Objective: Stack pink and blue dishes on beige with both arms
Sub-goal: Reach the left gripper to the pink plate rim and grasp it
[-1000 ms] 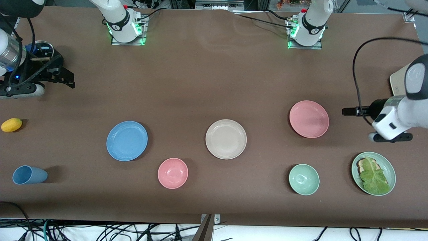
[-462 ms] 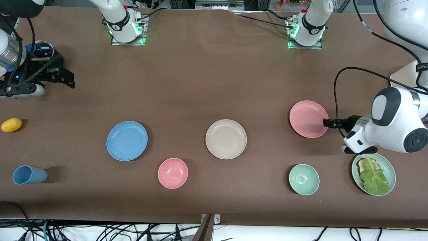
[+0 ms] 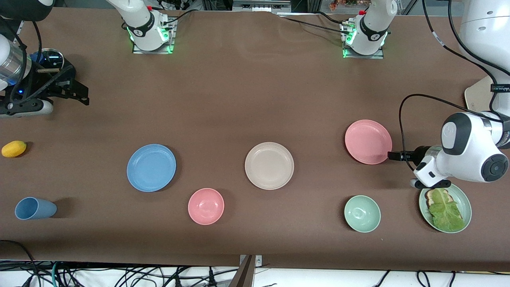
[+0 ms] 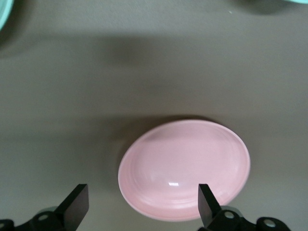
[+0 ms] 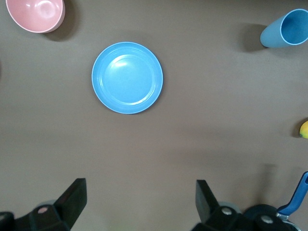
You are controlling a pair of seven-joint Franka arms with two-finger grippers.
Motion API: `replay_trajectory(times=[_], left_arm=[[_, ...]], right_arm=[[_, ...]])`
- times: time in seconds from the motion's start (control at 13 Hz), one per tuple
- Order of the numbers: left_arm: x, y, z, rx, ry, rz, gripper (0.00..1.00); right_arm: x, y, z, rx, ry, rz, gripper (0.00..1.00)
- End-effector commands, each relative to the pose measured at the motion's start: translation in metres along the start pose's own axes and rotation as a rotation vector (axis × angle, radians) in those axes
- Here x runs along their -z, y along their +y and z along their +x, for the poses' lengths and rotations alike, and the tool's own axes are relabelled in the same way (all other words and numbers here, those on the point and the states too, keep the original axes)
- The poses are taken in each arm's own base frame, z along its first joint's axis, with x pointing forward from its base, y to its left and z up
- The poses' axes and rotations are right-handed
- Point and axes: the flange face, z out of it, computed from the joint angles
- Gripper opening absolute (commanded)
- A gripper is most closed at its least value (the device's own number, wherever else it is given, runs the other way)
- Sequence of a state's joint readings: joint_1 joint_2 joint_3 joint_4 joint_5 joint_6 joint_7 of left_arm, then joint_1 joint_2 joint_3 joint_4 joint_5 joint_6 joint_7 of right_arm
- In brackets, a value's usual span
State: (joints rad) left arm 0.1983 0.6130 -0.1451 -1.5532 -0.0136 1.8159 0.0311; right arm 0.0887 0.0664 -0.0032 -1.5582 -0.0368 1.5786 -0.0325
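Left gripper (image 3: pixel 392 156) is coming down over the pink plate's (image 3: pixel 368 142) rim, on the side toward the left arm's end of the table; fingers (image 4: pixel 77 207) spread wide, holding nothing, the plate's edge between them in the left wrist view. Pink plate lies flat on the table (image 3: pixel 239 99). Near it: green plate with lettuce (image 3: pixel 445 206) and green bowl (image 3: pixel 362 213), both nearer the front camera.

Right gripper (image 3: pixel 77 93) waits at the right arm's end of the table, fingers (image 5: pixel 72 199) spread, empty.

Beige plate (image 3: pixel 269 165) lies mid-table, bare. Blue plate (image 3: pixel 151 167) lies toward the right arm's end, well apart from it. Pink bowl (image 3: pixel 206 206) sits between them, nearer the camera.
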Motion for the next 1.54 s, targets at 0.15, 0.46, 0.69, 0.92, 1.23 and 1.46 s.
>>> replay_trajectory(times=[0.15, 0.46, 0.69, 0.92, 1.23, 1.46], left_arm=[[-0.024, -0.001, -0.07, -0.074, 0.181, -0.01, 1.0], [-0.047, -0.026, -0.096, -0.108, 0.241, -0.037, 1.0], [-0.066, -0.049, -0.1, -0.122, 0.265, -0.084, 1.0], [-0.084, -0.052, -0.106, -0.107, 0.291, -0.091, 1.0], [-0.102, -0.055, -0.102, -0.122, 0.296, -0.121, 1.0], [-0.111, -0.056, -0.1, -0.15, 0.337, -0.205, 1.0]], right_arm=[[0.005, 0.003, 0.0, -0.019, 0.0, 0.01, 1.0], [0.005, 0.003, 0.0, -0.019, 0.0, 0.01, 1.0], [0.005, 0.003, 0.0, -0.019, 0.0, 0.01, 1.0], [0.005, 0.003, 0.0, -0.019, 0.0, 0.01, 1.0], [0.005, 0.003, 0.0, -0.019, 0.0, 0.01, 1.0], [0.005, 0.002, 0.0, -0.017, 0.0, 0.009, 1.0]])
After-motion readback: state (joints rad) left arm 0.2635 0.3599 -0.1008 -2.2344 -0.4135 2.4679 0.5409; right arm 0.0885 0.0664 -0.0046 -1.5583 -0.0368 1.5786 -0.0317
